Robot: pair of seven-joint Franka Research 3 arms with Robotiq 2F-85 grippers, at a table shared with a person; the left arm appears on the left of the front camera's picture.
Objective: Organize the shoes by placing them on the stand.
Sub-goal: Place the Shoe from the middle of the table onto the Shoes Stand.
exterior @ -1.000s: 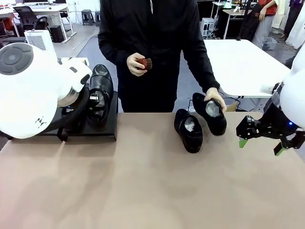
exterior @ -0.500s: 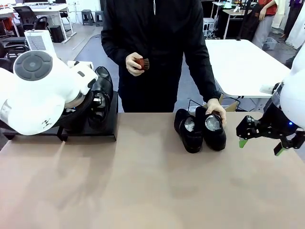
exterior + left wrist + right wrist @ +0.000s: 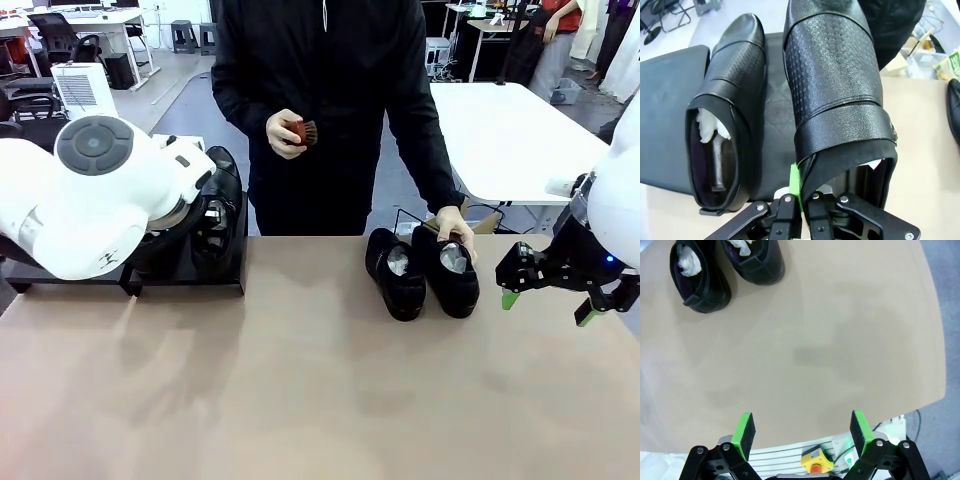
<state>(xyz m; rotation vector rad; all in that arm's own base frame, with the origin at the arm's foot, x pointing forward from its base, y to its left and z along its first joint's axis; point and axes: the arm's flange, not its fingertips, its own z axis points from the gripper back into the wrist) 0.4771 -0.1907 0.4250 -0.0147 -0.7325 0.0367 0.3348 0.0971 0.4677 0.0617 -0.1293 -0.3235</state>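
Observation:
In the left wrist view my left gripper (image 3: 800, 200) is shut on the heel rim of a glossy black shoe (image 3: 835, 90). That shoe lies over the right part of the black stand (image 3: 665, 115), beside a second shoe (image 3: 725, 125) with white paper stuffing. From the front, the left arm hides most of the stand (image 3: 200, 272) and its shoes (image 3: 218, 195). Two more shoes (image 3: 395, 272) (image 3: 450, 272) sit side by side on the table, and the person's hand (image 3: 456, 226) rests on the right one. My right gripper (image 3: 550, 290) (image 3: 802, 432) hovers open at the table's right edge, holding nothing.
The person stands at the far side holding a small reddish-brown brush (image 3: 304, 132) in the other hand. The tan table (image 3: 300, 390) stretches bare in front of the shoes. A white table (image 3: 510, 130) stands behind on the right.
The person lowered the second shoe onto the table next to the first. My left arm shifted a little to the right with its shoe over the stand. The right arm stayed still.

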